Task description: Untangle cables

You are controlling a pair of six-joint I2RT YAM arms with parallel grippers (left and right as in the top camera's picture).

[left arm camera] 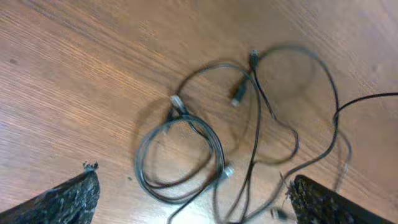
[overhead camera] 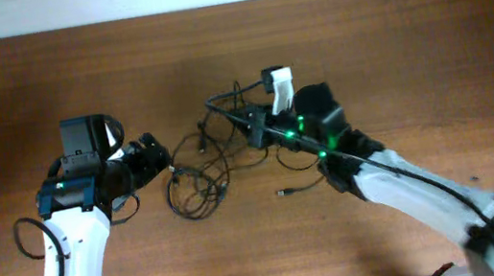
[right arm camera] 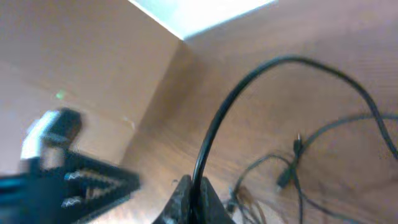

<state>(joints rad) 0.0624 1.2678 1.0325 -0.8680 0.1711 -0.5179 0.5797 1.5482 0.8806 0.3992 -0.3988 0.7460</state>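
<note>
Several thin black cables [overhead camera: 201, 169] lie tangled in loops on the wooden table between the two arms. In the left wrist view the cables [left arm camera: 205, 149] lie spread out with small plug ends, and my left gripper [left arm camera: 193, 199] is open well above them, fingers at either side. My left gripper [overhead camera: 158, 160] sits at the tangle's left edge. My right gripper [overhead camera: 255, 127] is shut on one black cable [right arm camera: 224, 118], which arches up from the pinched fingers [right arm camera: 194, 199] and runs back down to the tangle.
The wooden table [overhead camera: 390, 50] spreads around the tangle. A loose cable end with a plug [overhead camera: 284, 192] lies in front of the right arm. A thicker black cable [overhead camera: 24, 237] loops by the left arm base. The pale wall edge runs along the back.
</note>
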